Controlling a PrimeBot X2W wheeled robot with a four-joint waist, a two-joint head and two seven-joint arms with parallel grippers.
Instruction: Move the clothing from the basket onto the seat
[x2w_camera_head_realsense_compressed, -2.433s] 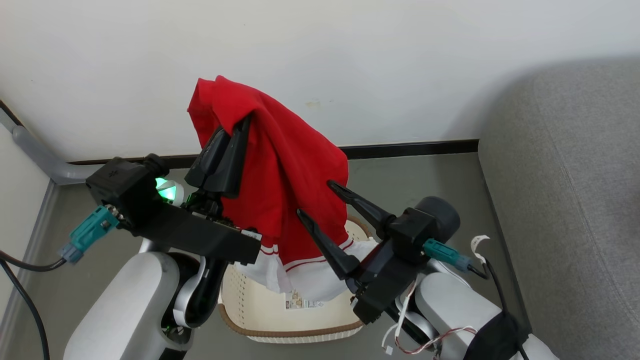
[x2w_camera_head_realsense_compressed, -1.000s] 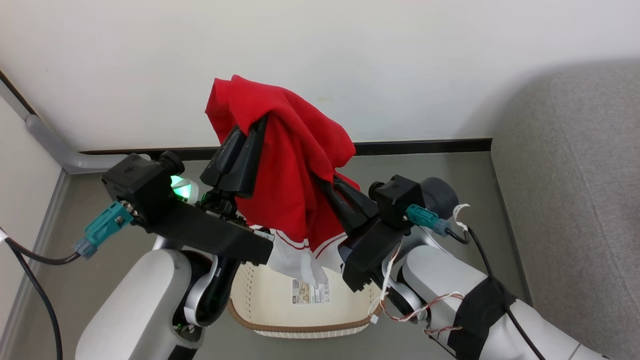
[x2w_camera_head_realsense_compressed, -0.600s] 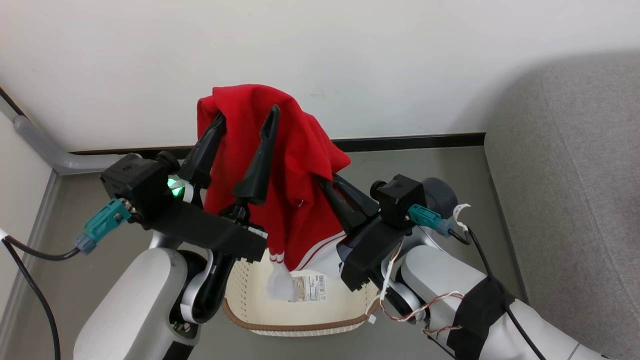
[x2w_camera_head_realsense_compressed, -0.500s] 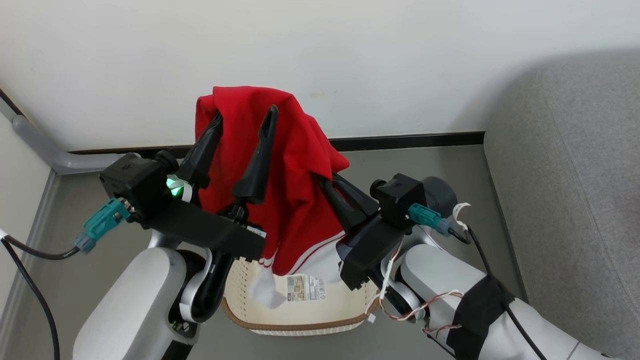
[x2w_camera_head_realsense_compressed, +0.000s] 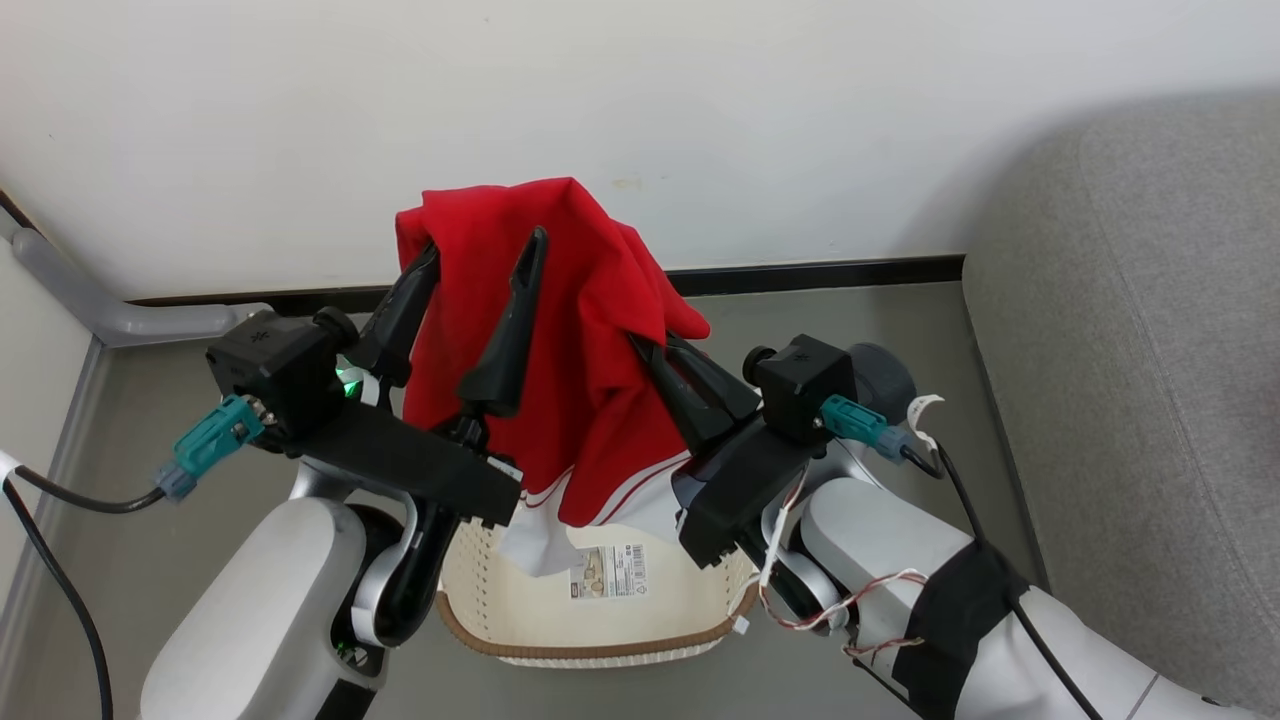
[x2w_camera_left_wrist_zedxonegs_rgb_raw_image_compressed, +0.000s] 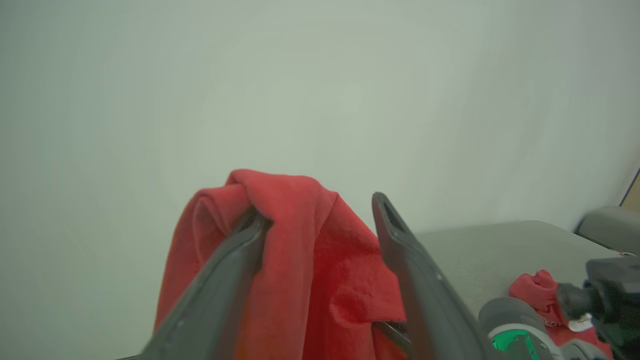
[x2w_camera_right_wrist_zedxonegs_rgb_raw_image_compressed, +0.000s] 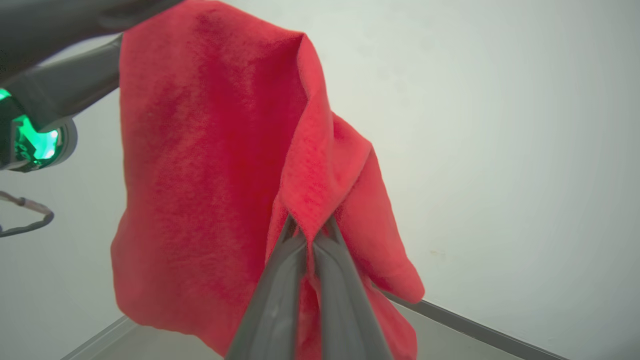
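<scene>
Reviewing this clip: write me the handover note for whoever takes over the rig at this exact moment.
Grip: the left pincer is open, with the red garment draped over one finger, not clamped. The right pincer is shut on a fold of it.
Positions: the garment hangs between the arms above the basket, its white hem dangling into it. The seat is off to the robot's right.
Done: garment raised out of the basket, apart from the hem.
Left: free the left finger, carry the garment right, and release it on the seat.
</scene>
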